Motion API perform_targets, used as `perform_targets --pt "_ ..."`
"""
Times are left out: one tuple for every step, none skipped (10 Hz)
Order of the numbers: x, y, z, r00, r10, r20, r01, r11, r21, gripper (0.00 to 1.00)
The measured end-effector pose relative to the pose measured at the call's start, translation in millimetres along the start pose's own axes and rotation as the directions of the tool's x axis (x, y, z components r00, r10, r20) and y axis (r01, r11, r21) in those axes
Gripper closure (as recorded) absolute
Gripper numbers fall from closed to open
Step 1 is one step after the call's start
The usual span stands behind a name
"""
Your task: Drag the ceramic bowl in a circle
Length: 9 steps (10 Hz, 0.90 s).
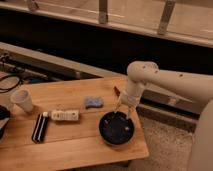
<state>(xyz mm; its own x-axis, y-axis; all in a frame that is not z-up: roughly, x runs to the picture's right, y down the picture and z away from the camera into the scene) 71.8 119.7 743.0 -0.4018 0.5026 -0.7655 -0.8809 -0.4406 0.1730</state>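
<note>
Overhanging round, glossy ceramic bowl (114,134): tool (123,111)

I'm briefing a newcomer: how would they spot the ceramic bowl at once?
On the wooden table, look to the right end, under the gripper. The ceramic bowl is the widest item: round, shallow, glossy dark, unlike the small white cup and blue sponge.

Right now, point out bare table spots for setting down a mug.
Bare table: front strip between black bar and ceramic bowl; back middle between paper cup and blue sponge. Crowded: right end, gripper over the bowl's far rim.
</note>
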Motion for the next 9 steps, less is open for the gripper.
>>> perform_targets --pt "0 6 5 1.0 -0.008 -0.001 0.008 1.0 0.012 0.39" --pt "-2 1 10 1.0 -0.01 -0.002 0.01 0.999 0.042 0.28" --pt "-3 -7 14 1.0 -0.012 -0.004 0.012 0.998 0.069 0.22" --pt "-3 -21 19 1.0 -0.011 -0.005 0.011 0.995 0.098 0.2" --pt "-5 -41 21 1.0 -0.005 -0.007 0.006 0.992 0.123 0.2" --pt "-6 -59 23 1.0 0.003 -0.009 -0.001 0.99 0.138 0.2" --pt "-8 -82 27 1.0 0.016 -0.019 -0.013 0.989 0.15 0.2" --pt "-10 -101 34 0.999 0.033 -0.033 -0.027 0.986 0.165 0.2" --pt "-12 -111 42 0.998 0.044 -0.049 -0.034 0.984 0.175 0.2"
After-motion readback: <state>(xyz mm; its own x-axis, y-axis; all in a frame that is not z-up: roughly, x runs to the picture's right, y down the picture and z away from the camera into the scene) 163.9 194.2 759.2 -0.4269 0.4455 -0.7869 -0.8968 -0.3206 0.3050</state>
